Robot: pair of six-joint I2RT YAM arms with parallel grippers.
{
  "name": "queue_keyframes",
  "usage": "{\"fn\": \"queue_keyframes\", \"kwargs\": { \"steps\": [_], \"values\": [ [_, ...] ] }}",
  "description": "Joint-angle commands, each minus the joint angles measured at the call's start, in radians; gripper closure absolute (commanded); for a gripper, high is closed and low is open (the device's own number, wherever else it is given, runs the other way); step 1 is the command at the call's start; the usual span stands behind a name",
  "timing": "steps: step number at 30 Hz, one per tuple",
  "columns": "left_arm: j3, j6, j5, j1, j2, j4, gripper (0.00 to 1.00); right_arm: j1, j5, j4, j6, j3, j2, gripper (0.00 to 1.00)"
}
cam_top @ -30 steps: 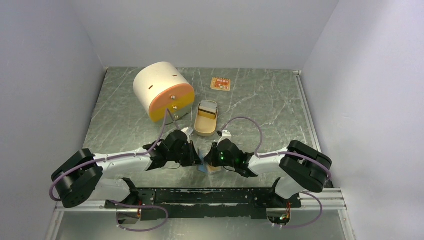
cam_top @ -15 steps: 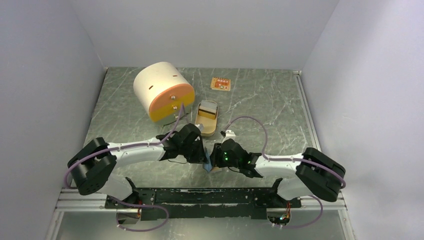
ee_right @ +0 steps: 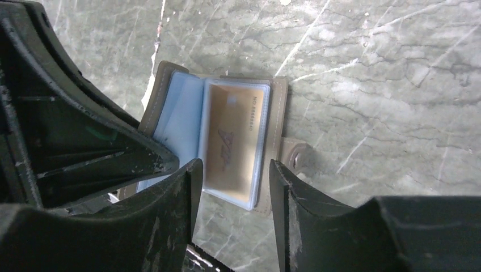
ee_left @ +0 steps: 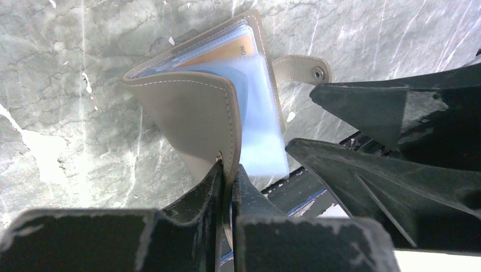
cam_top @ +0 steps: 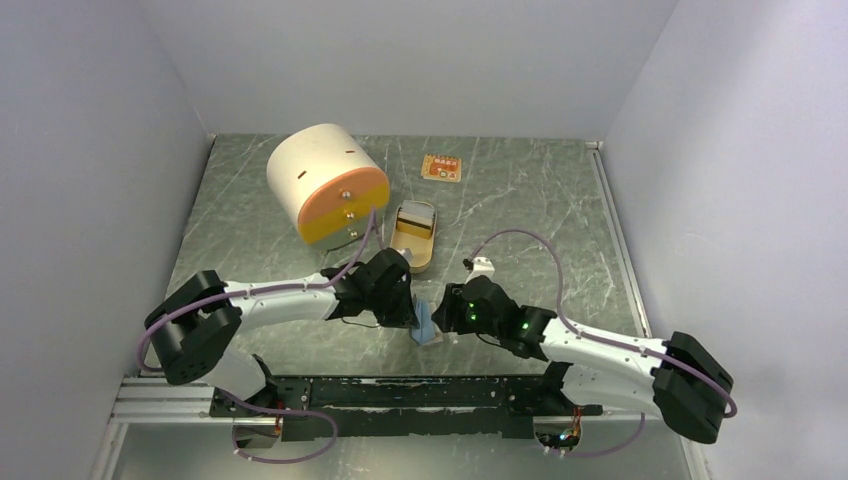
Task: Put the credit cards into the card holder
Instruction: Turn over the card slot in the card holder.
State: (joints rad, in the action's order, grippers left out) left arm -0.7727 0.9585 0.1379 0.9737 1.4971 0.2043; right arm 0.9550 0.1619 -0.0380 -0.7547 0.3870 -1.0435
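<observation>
- Pinching the raised tan cover of the card holder [ee_left: 193, 119], the left gripper [ee_left: 227, 170] has its fingers pressed together on the cover's free edge. It holds that flap up like a tent over the clear sleeves.
- Seen from the top camera, the holder lies at about 6 o'clock on the marble table [cam_top: 560, 220], close to the arm bases. The left gripper is on its 9 o'clock side and the right gripper [ee_right: 233, 167] on its 3 o'clock side.
- The right gripper's fingers are spread, holding nothing. In its wrist view they frame the gold-orange card [ee_right: 232, 136], which sits inside a sleeve on the open page; I cannot tell whether they touch it.
- That card's long axis runs roughly 12 to 6 in the right wrist view, parallel to the holder's spine. The snap tab [ee_right: 296, 156] juts out at 3 o'clock.
- A bluish leaf [ee_right: 181, 113] lies at 9 o'clock of the gold card; whether it holds the blue-grey card is unclear.
- Judging by this, the right arm is better placed for any pressing or closing move, as the left already has the flap.
- Farther off, at 12 o'clock, stand a tan oval tin [cam_top: 413, 235], a white drum with an orange face [cam_top: 325, 185] and a small orange square [cam_top: 441, 167].
</observation>
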Motion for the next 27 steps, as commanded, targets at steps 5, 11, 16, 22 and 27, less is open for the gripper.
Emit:
{"fn": "queue_keyframes", "kwargs": {
  "steps": [5,11,16,22,27],
  "values": [
    [-0.011,-0.009,-0.054,0.011,0.029,0.099,0.91,-0.005,0.008,-0.070,-0.027,0.043,0.106,0.47],
    [0.059,-0.006,-0.042,0.010,-0.077,-0.003,0.91,-0.005,-0.001,-0.042,0.020,0.069,0.066,0.48],
    [0.140,0.007,-0.050,-0.013,-0.170,-0.028,0.82,-0.013,0.021,-0.042,0.129,0.137,0.018,0.45],
    [0.212,0.019,-0.044,-0.036,-0.233,-0.067,0.76,-0.114,0.039,-0.037,0.331,0.254,-0.065,0.37],
    [0.234,0.018,-0.042,-0.046,-0.250,-0.086,0.75,-0.192,0.044,0.064,0.602,0.357,-0.224,0.34]
  ]
}}
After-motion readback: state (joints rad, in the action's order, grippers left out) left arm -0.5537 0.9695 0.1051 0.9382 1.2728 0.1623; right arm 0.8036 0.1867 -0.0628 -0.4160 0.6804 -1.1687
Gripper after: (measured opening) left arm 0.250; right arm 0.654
